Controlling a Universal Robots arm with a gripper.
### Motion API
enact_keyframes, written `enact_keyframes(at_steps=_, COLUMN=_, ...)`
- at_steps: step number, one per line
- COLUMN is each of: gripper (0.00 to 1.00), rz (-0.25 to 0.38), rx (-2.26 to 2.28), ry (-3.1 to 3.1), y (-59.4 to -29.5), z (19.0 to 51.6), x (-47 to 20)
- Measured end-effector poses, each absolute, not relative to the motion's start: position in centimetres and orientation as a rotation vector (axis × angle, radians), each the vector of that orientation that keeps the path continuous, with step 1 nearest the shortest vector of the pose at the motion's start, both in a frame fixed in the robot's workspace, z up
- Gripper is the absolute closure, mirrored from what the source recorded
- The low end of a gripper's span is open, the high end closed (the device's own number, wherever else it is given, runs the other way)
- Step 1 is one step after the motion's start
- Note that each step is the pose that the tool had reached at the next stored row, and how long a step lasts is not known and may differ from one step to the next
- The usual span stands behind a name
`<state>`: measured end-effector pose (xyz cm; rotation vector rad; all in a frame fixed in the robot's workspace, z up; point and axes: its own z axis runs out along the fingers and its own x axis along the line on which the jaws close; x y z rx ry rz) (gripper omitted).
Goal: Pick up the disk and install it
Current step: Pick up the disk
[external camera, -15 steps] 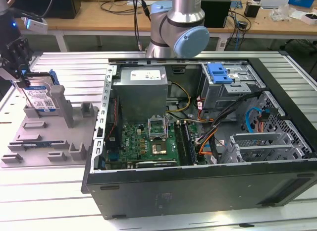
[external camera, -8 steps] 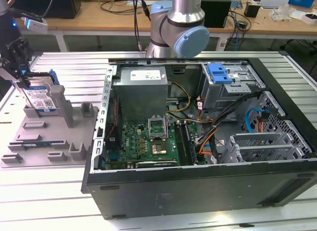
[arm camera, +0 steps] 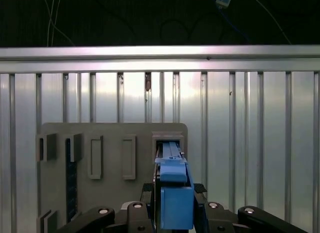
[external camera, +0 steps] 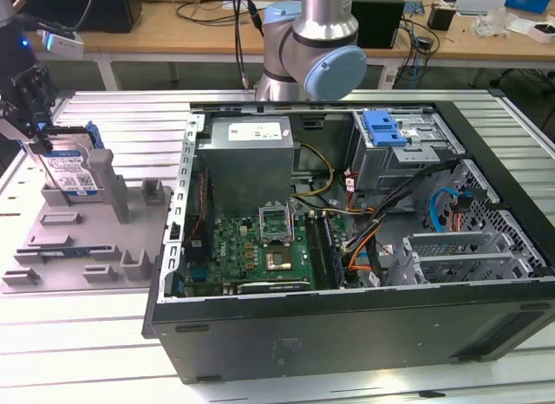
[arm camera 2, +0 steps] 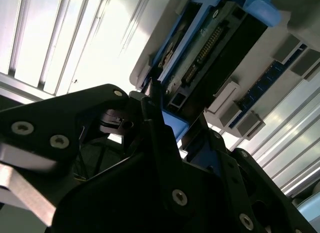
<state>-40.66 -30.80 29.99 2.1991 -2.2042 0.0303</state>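
Straddling the disk (external camera: pixel 71 172) from above, the gripper (external camera: pixel 39 137) clenched the blue frame (arm camera: pixel 176 198) on both sides, while the disk stood upright on edge in a slot of the grey holder (external camera: pixel 52 248).

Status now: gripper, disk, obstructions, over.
Gripper at top edge of disk, grip unconfirmed. It stands upright in grey holder, outside computer case. Nothing seen in the way.

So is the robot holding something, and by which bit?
Yes, it looks so: the gripper pinches the disk with its fingers by the blue frame on its upper edge, as it stands in the grey holder.
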Motion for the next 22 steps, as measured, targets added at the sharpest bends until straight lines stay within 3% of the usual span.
enact_keyframes(at_steps=22, gripper=0.58, rz=0.031, rx=2.198, ry=-2.204, y=-30.77, z=29.71, x=-40.78)
